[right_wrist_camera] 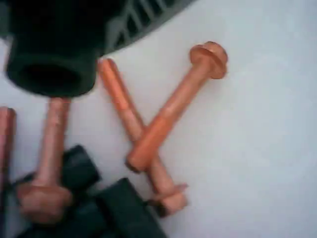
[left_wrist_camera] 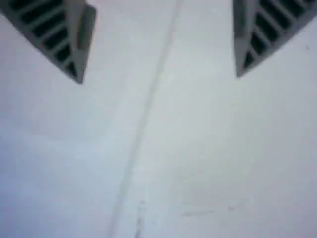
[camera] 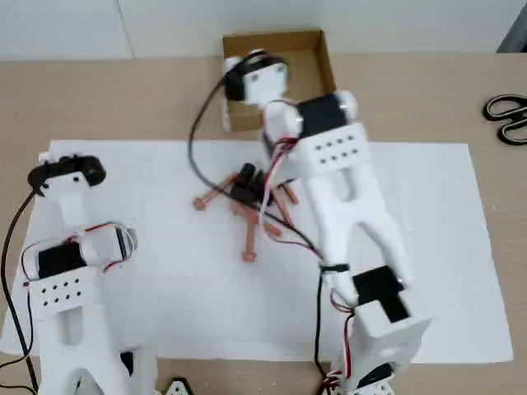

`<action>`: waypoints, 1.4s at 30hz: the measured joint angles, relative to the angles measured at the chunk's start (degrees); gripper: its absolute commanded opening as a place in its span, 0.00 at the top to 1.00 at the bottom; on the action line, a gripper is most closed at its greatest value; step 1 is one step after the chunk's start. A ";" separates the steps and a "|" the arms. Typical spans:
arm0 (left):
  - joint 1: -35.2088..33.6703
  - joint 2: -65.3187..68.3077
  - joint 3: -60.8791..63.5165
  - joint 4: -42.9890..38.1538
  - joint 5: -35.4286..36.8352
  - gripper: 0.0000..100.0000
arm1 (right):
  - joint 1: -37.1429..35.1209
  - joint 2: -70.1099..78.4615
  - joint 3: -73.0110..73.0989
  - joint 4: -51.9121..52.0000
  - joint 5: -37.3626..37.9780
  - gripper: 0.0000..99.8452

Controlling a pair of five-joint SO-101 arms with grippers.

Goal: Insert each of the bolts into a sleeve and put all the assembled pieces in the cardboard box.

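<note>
My right gripper point(right_wrist_camera: 74, 29) is shut on a black sleeve point(right_wrist_camera: 49, 54) and hangs high over a pile of copper bolts. Two bolts point(right_wrist_camera: 173, 109) lie crossed on the white paper, a third bolt point(right_wrist_camera: 47, 163) rests across loose black sleeves point(right_wrist_camera: 109, 208). From above, the right arm stretches over the pile point(camera: 247, 188), with bolts point(camera: 211, 197) fanned out around it. The cardboard box point(camera: 319, 51) stands just behind the pile. My left gripper point(left_wrist_camera: 158, 74) is open over bare paper, far to the left of the pile point(camera: 66, 173).
A white paper sheet point(camera: 173, 280) covers the middle of the wooden table. Scissors point(camera: 506, 115) lie at the far right edge. The right arm's cables point(camera: 198, 148) loop beside the box.
</note>
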 measured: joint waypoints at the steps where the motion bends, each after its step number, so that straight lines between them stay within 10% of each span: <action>1: 0.44 0.00 -0.53 0.35 -0.09 0.81 | 1.85 -0.35 1.14 0.00 -0.53 1.00; 13: 1.93 0.00 -1.05 0.70 0.09 0.81 | 14.07 -0.35 21.45 -8.09 -1.05 0.99; 42: 1.93 0.00 -0.53 0.70 0.00 0.81 | 10.99 -0.35 37.01 -23.38 -1.58 0.88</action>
